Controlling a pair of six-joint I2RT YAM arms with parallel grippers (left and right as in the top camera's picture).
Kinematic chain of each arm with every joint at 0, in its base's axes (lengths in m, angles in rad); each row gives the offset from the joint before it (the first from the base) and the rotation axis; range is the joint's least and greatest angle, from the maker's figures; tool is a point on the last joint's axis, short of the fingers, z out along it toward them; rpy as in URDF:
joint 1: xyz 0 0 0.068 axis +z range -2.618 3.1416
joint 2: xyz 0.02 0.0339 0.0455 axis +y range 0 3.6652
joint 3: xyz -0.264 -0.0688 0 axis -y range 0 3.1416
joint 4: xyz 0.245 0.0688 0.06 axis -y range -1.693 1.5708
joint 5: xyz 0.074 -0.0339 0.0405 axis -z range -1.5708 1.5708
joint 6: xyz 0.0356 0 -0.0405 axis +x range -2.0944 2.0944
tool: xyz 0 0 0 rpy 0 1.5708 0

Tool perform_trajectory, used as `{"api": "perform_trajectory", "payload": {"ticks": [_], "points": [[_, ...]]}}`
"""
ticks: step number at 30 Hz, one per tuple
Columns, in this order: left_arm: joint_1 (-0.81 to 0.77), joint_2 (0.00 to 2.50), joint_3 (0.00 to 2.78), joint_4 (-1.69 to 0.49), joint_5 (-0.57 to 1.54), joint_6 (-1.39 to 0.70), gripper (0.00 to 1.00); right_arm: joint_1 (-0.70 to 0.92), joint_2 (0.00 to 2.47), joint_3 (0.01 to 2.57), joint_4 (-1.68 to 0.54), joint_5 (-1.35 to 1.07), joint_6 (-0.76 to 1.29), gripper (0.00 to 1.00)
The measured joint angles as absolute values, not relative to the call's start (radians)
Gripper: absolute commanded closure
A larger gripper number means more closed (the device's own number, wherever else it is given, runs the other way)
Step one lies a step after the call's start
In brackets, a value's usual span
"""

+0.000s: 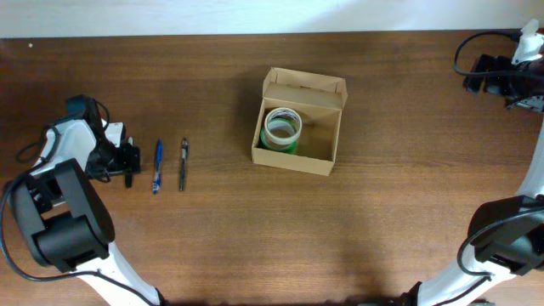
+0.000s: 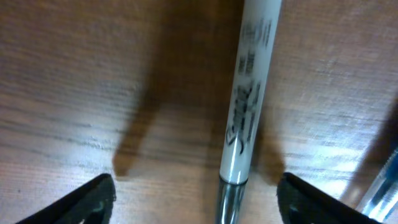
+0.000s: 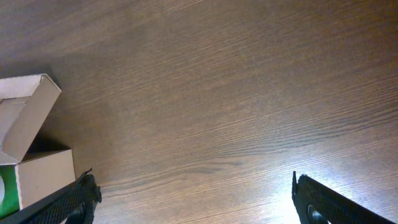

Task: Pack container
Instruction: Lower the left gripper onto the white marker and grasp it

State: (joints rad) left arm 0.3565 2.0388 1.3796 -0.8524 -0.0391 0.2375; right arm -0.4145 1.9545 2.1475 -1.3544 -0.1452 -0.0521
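Observation:
The tan cardboard container [image 1: 294, 159] stands open mid-table with its lid flap raised at the back. A green and white tape roll [image 1: 282, 129] lies inside it. My left gripper [image 1: 127, 161] is at the left of the table. In the left wrist view it [image 2: 198, 200] is open, low over the wood, with a grey and black marker [image 2: 241, 106] lying between its fingers. My right gripper [image 1: 508, 81] is at the far right back; in the right wrist view it [image 3: 194, 198] is open and empty. The container [image 3: 40, 179] also shows at the left edge of that view.
A blue pen [image 1: 157, 166] and a dark pen [image 1: 183, 164] lie side by side just right of the left gripper. The blue pen's edge shows in the left wrist view [image 2: 384, 186]. The table is brown wood with a pale wall behind.

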Motion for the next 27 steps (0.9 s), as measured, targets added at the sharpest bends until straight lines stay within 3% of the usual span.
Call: {"api": "perform_trajectory", "payload": {"ticks": [2,8,12,22,25,27], "points": [[0.356,2.039,1.38,-0.833,-0.016,0.237,0.45,-0.414,1.954,2.148,-1.354,-0.146,-0.052,0.01],[0.352,2.039,1.38,-0.794,0.031,0.236,0.63,-0.414,1.954,2.148,-1.354,-0.146,-0.052,0.01],[0.34,2.039,1.38,-0.78,0.042,0.238,0.81,-0.414,1.954,2.148,-1.354,-0.146,-0.052,0.01],[0.326,2.064,1.396,-0.786,0.044,0.208,0.81,-0.414,1.954,2.148,-1.354,-0.146,-0.051,0.01],[0.326,2.07,1.406,-0.797,0.04,0.193,0.74,-0.414,1.954,2.148,-1.354,-0.149,-0.052,0.01],[0.324,2.07,1.407,-0.798,0.041,0.186,0.76,-0.414,1.954,2.148,-1.354,-0.149,-0.052,0.01]]}}
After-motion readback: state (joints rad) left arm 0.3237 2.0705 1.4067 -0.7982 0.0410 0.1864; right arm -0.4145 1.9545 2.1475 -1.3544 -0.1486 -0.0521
